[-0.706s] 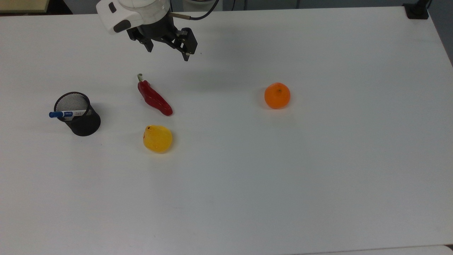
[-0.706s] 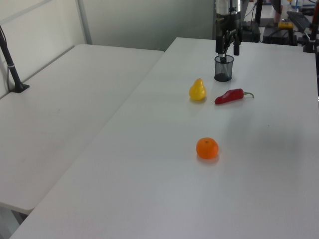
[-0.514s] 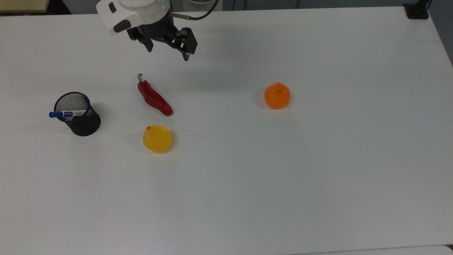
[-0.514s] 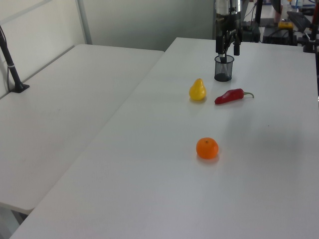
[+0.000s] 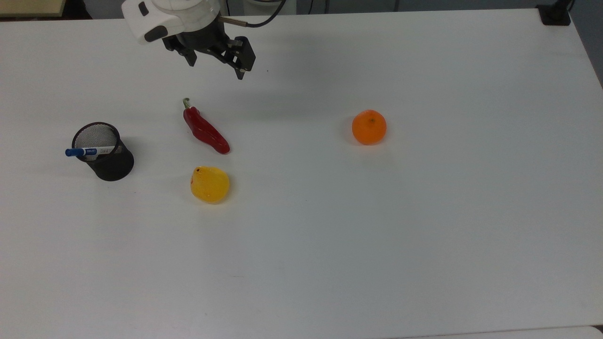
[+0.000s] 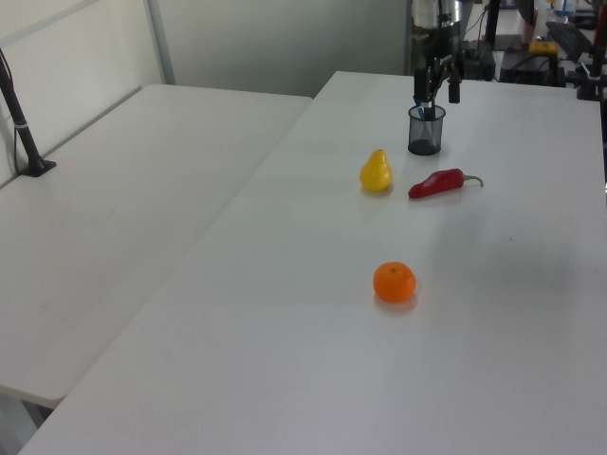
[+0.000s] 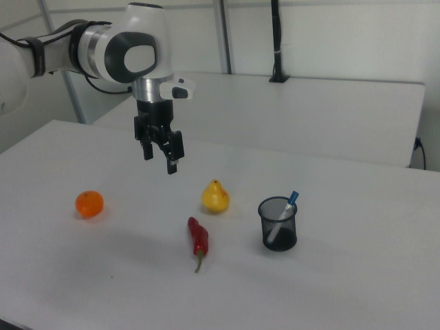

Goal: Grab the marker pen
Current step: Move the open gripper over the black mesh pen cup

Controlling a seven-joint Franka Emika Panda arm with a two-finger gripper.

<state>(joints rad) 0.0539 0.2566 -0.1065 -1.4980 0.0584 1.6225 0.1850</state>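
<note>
The marker pen (image 5: 88, 151), white with a blue cap, leans in a black mesh cup (image 5: 113, 165) at the top view's left, its cap poking over the rim. In the right view the marker pen (image 7: 284, 212) slants up out of the cup (image 7: 278, 230). My gripper (image 5: 215, 68) hangs open and empty above the table's far edge, beyond the red chilli (image 5: 206, 132) and well to the top view's right of the cup. The right view shows the gripper (image 7: 159, 160) high above the table, left of the cup. In the left view the gripper (image 6: 436, 93) hangs just above the cup (image 6: 424, 138).
A yellow pear (image 5: 209, 184) lies near the chilli, and an orange (image 5: 369, 127) sits toward the top view's right. The white table (image 5: 377, 245) stretches wide in front of them. A second white table (image 6: 114, 190) adjoins on the left view's left.
My gripper has shifted a little toward the top view's left and upper edge, still open. The marker pen, cup and fruit have not moved.
</note>
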